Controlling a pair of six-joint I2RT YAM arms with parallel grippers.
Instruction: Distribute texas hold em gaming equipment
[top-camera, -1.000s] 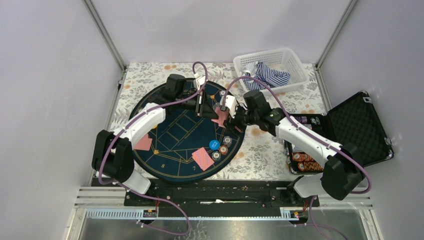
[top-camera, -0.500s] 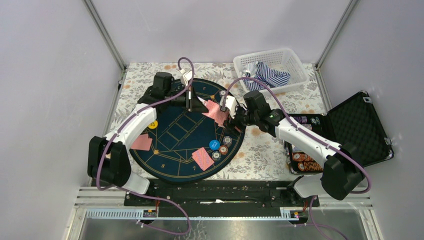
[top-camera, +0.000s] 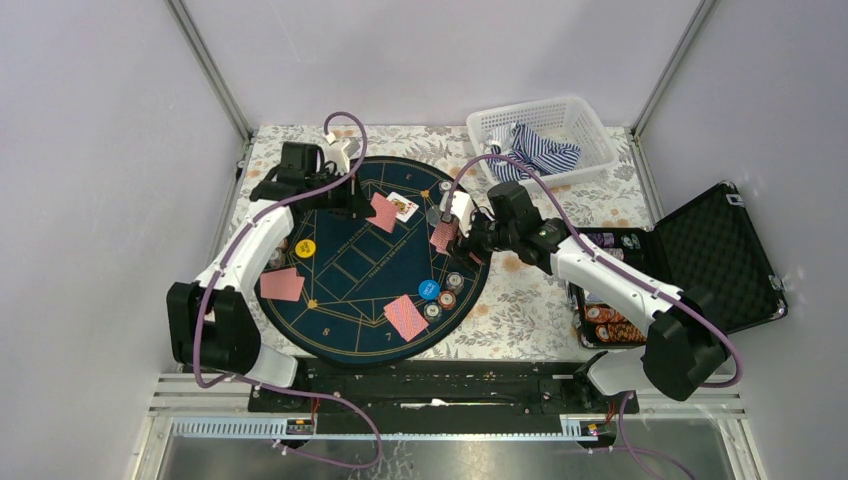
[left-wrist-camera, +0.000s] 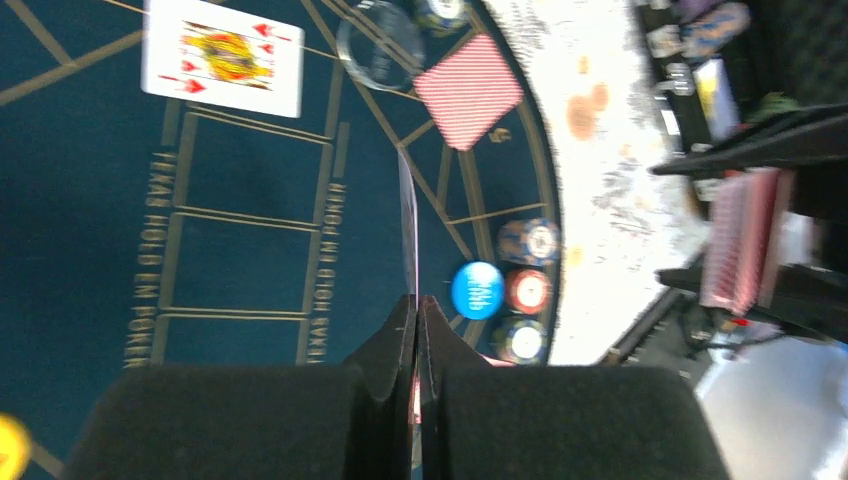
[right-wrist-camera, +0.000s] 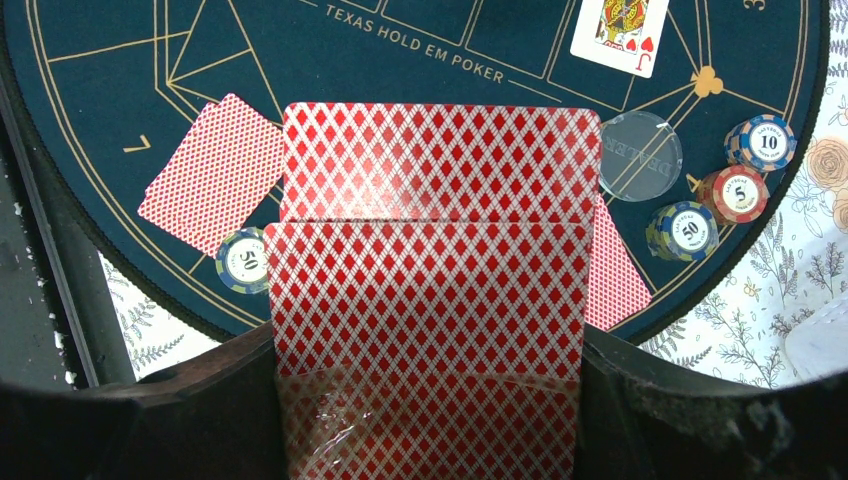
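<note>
My left gripper (top-camera: 352, 200) is shut on one red-backed card (top-camera: 383, 212) above the far part of the navy mat (top-camera: 345, 300); in the left wrist view that card (left-wrist-camera: 408, 225) shows edge-on between the closed fingertips (left-wrist-camera: 417, 303). My right gripper (top-camera: 457, 236) is shut on a deck of red-backed cards (right-wrist-camera: 430, 300) at the mat's right edge. A face-up card (top-camera: 403, 205) lies on the mat. Face-down cards lie at the left (top-camera: 283, 284) and the near side (top-camera: 406, 317). A blue disc (top-camera: 428, 290) sits beside chip stacks (top-camera: 446, 298). A yellow disc (top-camera: 306, 248) lies on the left.
A white basket (top-camera: 545, 135) of striped cloth stands at the back right. An open black case (top-camera: 700, 250) with chips stands at the right edge. A clear round button (right-wrist-camera: 640, 155) and chips marked 10 (right-wrist-camera: 765, 142), 5 (right-wrist-camera: 732, 193) and 50 (right-wrist-camera: 243, 260) lie on the mat.
My left gripper has drawn away to the left from the right gripper's deck, taking one card with it. A face-up card now shows on the mat. The right arm stays put.
</note>
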